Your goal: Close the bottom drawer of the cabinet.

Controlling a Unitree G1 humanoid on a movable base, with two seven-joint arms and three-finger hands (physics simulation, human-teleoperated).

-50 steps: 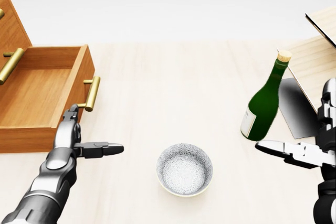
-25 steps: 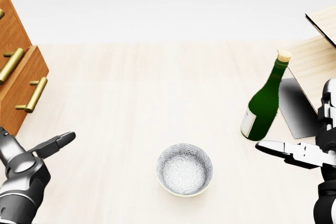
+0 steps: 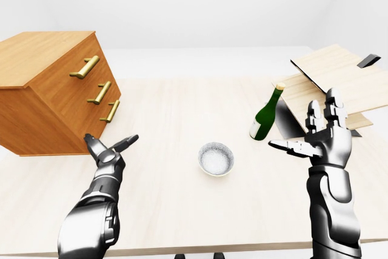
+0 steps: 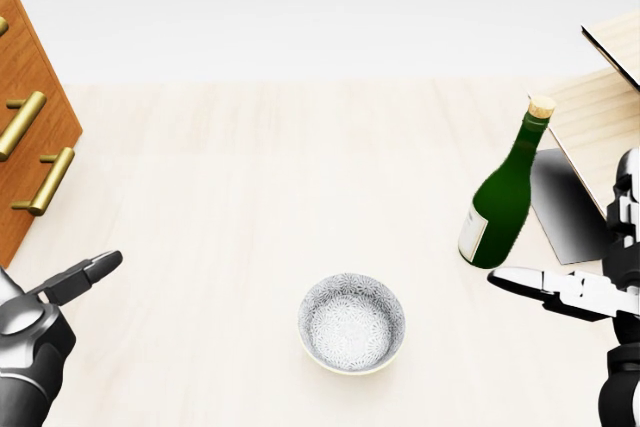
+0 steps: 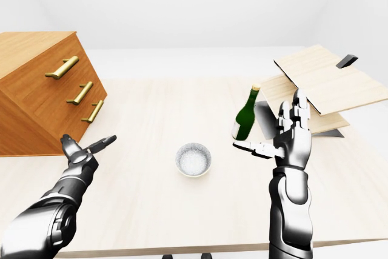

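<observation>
Cabinet (image 3: 57, 92) at left on table (image 3: 176, 192), bottom drawer (image 3: 107, 115) flush, closed. Left hand (image 3: 108, 152) just below it, fingers spread, empty. Right hand (image 3: 321, 136) splayed near bottle (image 3: 267, 115).

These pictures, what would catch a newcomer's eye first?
Probably the wooden cabinet at the left-eye view's left, its three brass-handled drawers all flush. Then the green bottle standing right of a patterned bowl, with the open left hand and right hand raised either side, holding nothing.
</observation>
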